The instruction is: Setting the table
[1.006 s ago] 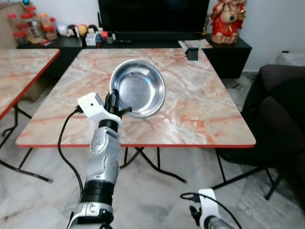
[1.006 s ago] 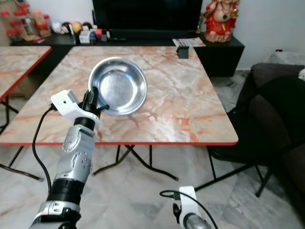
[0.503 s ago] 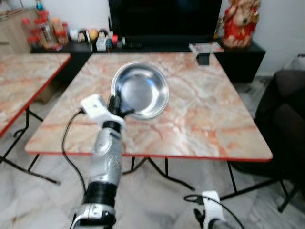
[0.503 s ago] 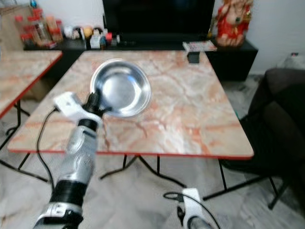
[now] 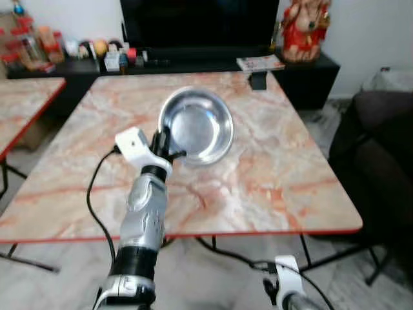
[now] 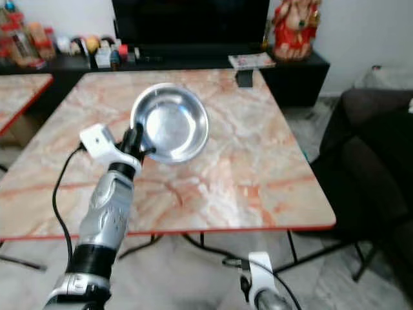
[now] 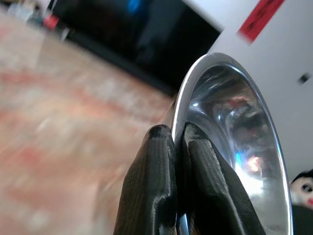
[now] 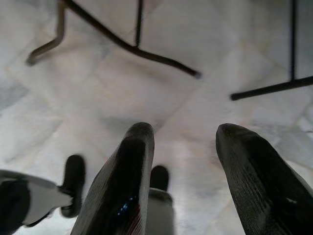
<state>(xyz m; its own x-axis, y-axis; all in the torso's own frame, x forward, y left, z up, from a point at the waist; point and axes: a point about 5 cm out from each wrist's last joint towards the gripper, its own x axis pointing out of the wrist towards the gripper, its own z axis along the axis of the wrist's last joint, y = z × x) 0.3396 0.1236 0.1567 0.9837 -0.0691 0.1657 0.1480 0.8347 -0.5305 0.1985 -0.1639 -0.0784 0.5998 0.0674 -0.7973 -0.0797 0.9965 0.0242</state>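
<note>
**Bowl carried in over the tabletop**

Since a second ago the camera has closed in on the marble table (image 5: 271,168), its near red edge now lower in frame, and the steel bowl (image 5: 197,126) sits further in over the tabletop, above the middle toward the far edge, rather than over about the middle. Left gripper (image 5: 162,146) pinches the bowl's rim; bowl is tilted up, hollow facing the camera, off the surface as far as can be told. Left wrist view: both black fingers (image 7: 151,186) pressed together on the rim of the bowl (image 7: 234,142), one each side of the metal.

Right gripper (image 8: 183,161) hangs low below the near table edge, fingers spread wide, holding nothing, pointed at the tiled floor (image 8: 146,78) and table legs (image 8: 132,46).

Far right corner of the tabletop: small dark object (image 5: 259,79), too small to name. Behind the table, a black TV unit (image 5: 310,71) with a red-and-gold statue (image 5: 302,29) and a magazine (image 5: 259,62); small jars and toys (image 5: 97,51) at its left end. Second marble table (image 5: 19,106) at left. Dark chair (image 5: 381,161) at right.
</note>
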